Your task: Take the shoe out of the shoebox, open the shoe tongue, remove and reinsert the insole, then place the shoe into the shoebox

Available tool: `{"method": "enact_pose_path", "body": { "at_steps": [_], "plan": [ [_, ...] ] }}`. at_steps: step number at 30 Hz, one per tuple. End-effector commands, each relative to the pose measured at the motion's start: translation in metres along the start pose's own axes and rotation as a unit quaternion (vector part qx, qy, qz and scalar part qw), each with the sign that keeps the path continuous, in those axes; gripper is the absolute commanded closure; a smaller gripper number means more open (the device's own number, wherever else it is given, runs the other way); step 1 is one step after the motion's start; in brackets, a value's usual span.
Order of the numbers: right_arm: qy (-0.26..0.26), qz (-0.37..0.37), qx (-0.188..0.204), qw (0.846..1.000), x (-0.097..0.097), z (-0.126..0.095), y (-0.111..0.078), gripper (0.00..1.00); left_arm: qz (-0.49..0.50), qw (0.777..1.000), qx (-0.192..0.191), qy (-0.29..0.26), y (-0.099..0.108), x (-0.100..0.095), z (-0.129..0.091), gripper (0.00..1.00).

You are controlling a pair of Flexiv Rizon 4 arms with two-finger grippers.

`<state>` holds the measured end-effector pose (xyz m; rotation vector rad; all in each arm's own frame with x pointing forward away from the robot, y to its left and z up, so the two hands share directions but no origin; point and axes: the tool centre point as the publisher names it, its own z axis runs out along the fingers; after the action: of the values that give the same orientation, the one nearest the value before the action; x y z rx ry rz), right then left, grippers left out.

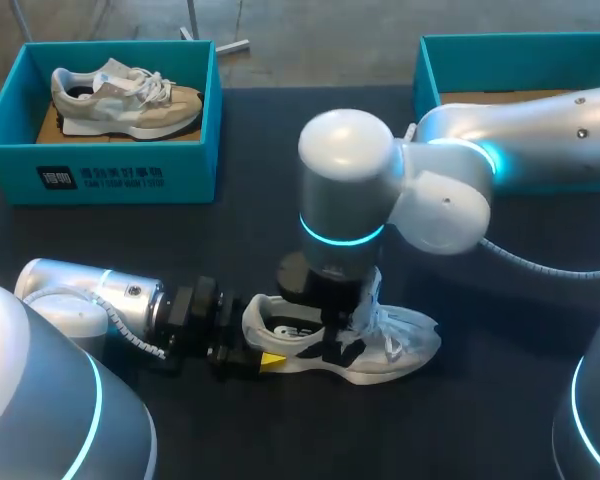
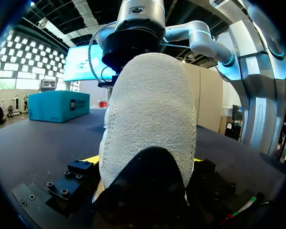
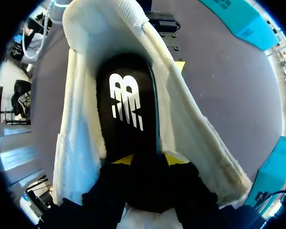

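- Shoe [image 1: 385, 345]: you see the white shoe standing on its sole on the dark desk [image 1: 520, 330], at the near middle and outside both boxes. Its heel points to your left arm [image 1: 90, 295].
- Left jaws: they lie low along the desk and are clamped on the shoe's heel [image 2: 148, 119], with one yellow tip on either side of it.
- Right arm [image 1: 380, 180]: it comes in from the right and stands straight over the shoe, hiding the middle of the shoe from the head view.
- Right jaws: they reach down into the shoe's opening and are closed on the near end of the black insole [image 3: 126, 105]. The insole lies along the inside of the shoe, its white mark facing up.
- Shoebox [image 1: 100, 178]: this teal box sits at the far left of the desk, well apart from the shoe, and holds a beige shoe [image 1: 130, 100].
- Second teal box [image 1: 510, 42]: it sits at the far right, partly hidden behind the right arm.
- Surface: the desk is dark and matt.
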<state>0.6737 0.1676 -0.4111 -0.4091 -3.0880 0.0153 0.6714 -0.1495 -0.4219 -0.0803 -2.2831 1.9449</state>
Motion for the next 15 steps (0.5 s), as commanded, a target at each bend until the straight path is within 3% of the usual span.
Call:
{"method": "enact_pose_path", "body": {
  "at_steps": [1, 7, 9, 11, 15],
  "plan": [
    [0.02, -0.001, 0.023, 1.0, 0.017, 0.028, 0.012, 0.68, 0.0, 1.0, -0.001, -0.001, 0.002, -0.001, 0.001, 1.0],
    [0.042, -0.002, 0.034, 0.999, 0.032, 0.032, 0.008, 0.77, 0.0, 1.0, -0.001, -0.001, 0.002, -0.001, 0.001, 1.0],
    [0.044, -0.002, 0.033, 0.998, 0.035, 0.033, 0.006, 0.84, 0.0, 1.0, -0.001, -0.001, 0.002, -0.001, 0.001, 1.0],
    [0.047, -0.001, 0.028, 0.998, 0.038, 0.031, 0.006, 0.99, 0.0, 1.0, -0.001, -0.001, 0.002, -0.001, 0.001, 1.0],
    [0.034, 0.003, 0.009, 0.999, 0.039, 0.023, 0.003, 1.0, 0.0, 1.0, -0.001, -0.001, 0.002, -0.001, 0.001, 1.0]
  ]
}}
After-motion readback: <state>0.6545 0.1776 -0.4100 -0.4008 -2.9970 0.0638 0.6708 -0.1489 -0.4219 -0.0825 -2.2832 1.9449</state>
